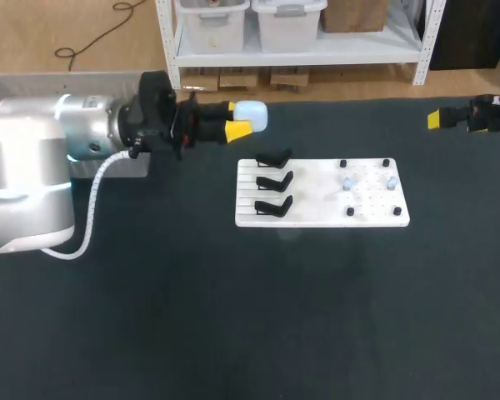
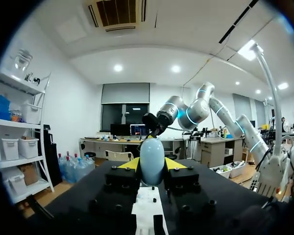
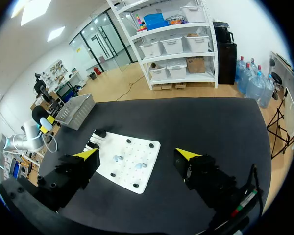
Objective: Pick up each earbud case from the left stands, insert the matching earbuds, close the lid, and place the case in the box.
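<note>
Gripping pale-blue earbud case (image 1: 252, 115) in left tool (image 1: 240, 119), above worktop (image 1: 233, 317), behind white board (image 1: 317, 200). Holding right tool (image 3: 137, 153) wide open, well right of board.

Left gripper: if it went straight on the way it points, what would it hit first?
The left gripper, holding the earbud case, points across the table; the way looks free until the right gripper, probably its first contact, though heights are unclear.
</note>
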`<state>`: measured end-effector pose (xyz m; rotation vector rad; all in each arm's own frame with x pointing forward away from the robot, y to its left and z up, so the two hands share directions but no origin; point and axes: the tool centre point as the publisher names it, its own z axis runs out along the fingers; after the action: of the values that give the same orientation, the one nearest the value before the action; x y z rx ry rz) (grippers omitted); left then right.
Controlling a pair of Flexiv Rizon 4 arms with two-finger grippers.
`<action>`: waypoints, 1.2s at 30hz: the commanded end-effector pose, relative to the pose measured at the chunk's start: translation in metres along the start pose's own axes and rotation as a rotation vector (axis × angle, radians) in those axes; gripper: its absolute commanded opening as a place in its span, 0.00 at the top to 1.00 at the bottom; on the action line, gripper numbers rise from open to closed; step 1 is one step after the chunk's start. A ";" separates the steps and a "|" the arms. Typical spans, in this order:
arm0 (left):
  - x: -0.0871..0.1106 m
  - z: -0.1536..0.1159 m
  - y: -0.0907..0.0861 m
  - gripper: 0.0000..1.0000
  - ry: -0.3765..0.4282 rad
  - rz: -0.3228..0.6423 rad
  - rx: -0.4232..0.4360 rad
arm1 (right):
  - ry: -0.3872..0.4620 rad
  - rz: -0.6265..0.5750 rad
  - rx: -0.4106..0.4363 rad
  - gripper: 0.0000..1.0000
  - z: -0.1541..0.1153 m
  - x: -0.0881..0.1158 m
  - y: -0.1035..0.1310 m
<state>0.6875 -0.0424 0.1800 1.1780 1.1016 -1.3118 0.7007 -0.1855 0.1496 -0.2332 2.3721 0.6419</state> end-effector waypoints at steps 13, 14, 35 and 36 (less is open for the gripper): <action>-0.001 0.000 -0.005 1.00 0.002 0.002 -0.131 | 0.000 0.000 0.000 0.00 0.000 0.000 0.000; -0.001 0.000 -0.005 1.00 0.002 0.002 -0.131 | 0.000 0.000 0.000 0.00 0.000 0.000 0.000; 0.022 -0.005 -0.016 1.00 0.030 -0.034 -0.075 | 0.124 -0.121 -0.006 0.00 0.014 0.026 0.080; 0.022 -0.005 -0.017 1.00 0.032 -0.032 -0.072 | 0.131 -0.128 0.000 0.00 0.014 0.029 0.085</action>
<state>0.6672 -0.0400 0.1591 1.1255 1.1917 -1.2612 0.6667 -0.1141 0.1511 -0.4531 2.4469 0.6416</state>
